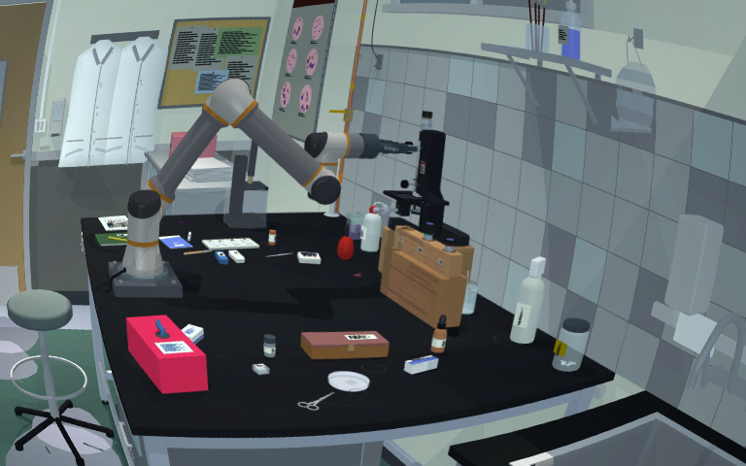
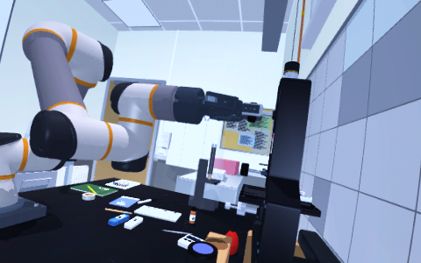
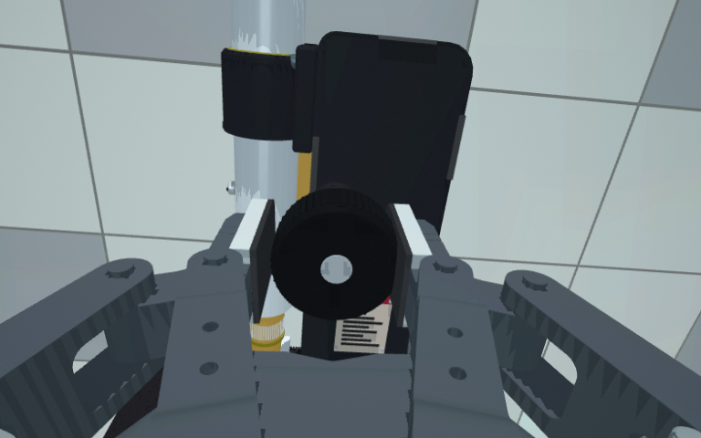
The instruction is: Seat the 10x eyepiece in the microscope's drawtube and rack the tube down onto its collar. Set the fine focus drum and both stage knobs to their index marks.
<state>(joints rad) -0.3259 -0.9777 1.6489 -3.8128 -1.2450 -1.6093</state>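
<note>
The eyepiece [image 1: 427,120] sits in the top of the silver drawtube [image 3: 267,163], which runs up the side of the black microscope arm [image 1: 432,173]. My gripper [image 3: 333,255] reaches in level from the left, high on the arm, and it is closed on the black knurled rack knob [image 3: 335,268]. A knurled black collar [image 3: 257,92] rings the tube above the knob. The stage [image 1: 403,199] and its knobs lie lower down. The microscope stands at the back of the bench against the tiled wall.
The tiled wall [image 1: 539,173] stands right behind the microscope. A wooden box [image 1: 423,271] stands in front of its base, with a white bottle [image 1: 370,228] and a red bulb [image 1: 345,247] to the left. Small items lie scattered over the black bench.
</note>
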